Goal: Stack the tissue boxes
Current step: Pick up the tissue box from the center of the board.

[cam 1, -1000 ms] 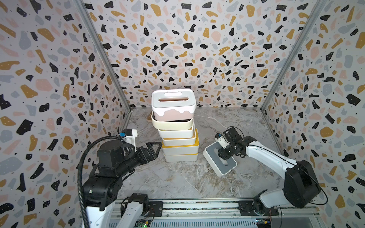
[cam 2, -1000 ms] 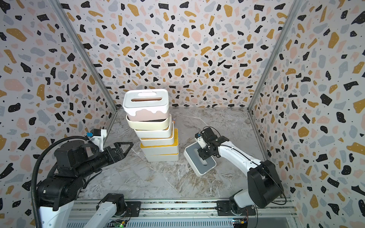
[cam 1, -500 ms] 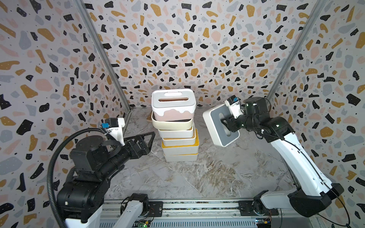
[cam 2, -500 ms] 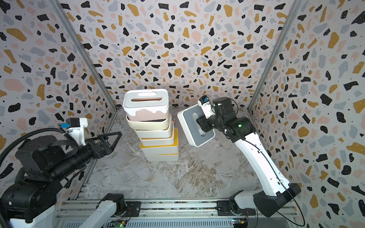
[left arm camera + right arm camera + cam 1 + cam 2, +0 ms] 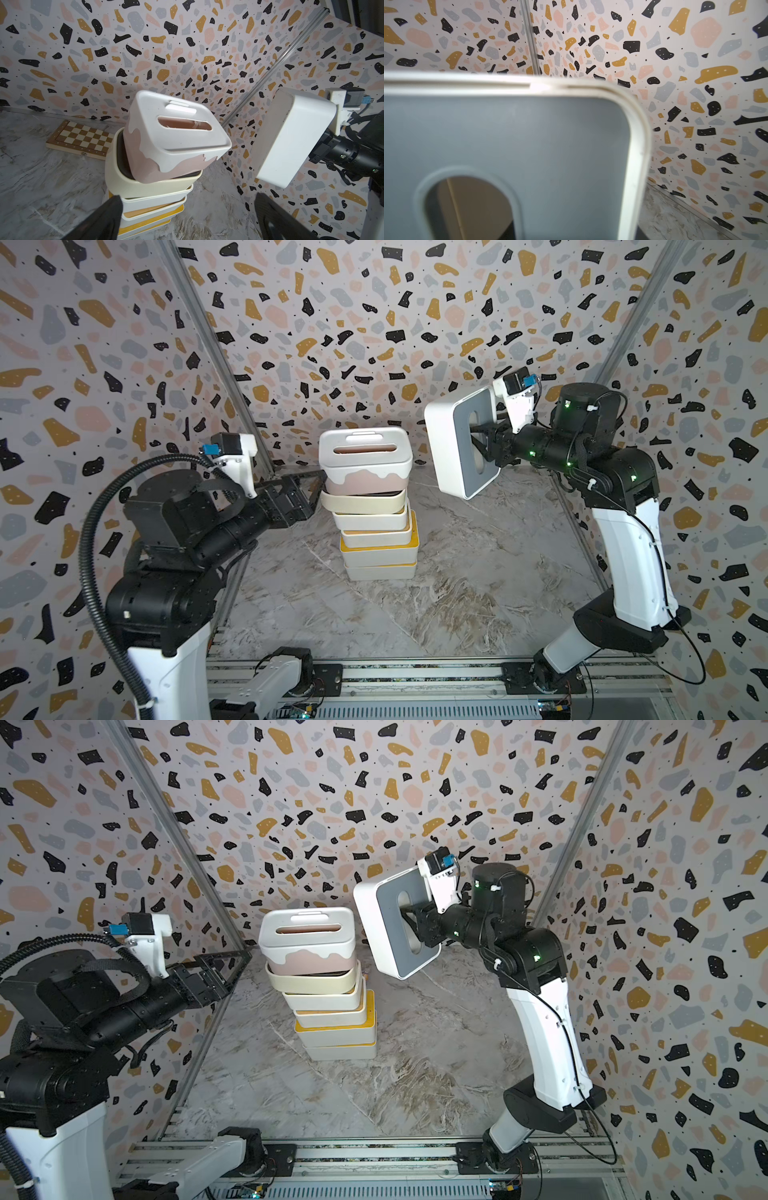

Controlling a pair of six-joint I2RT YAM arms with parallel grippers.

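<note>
Stack (image 5: pixel 376 526) of six tissue boxes sits mid-table on the marble-look floor (image 5: pixel 478 572). All are smooth, matte plastic with rounded corners, and the tiers are offset so the pile looks staggered. The two bottom lids are yellow and the next two up look light wood. Above them is a cream box (image 5: pixel 361 504) with a dark lid. The top box (image 5: pixel 365 460) has a pink body, a white drip-pattern lid and an oval slot, and it sits skewed (clear in the left wrist view).

The seventh, a grey-lidded box (image 5: pixel 446 435) with a white shell, is in the air right of the stack top and apart from it. It is turned on edge with the lid facing the right arm.

The right gripper (image 5: pixel 484 445) is clamped on that lid at the slot. The right forearm is raised and roughly level.

The left gripper (image 5: pixel 316 489) is spread wide and holds nothing. It sits just beside the stack's left flank at top-box height, forearm about level.

A wooden chessboard (image 5: pixel 81 139) lies flat by the back wall.
</note>
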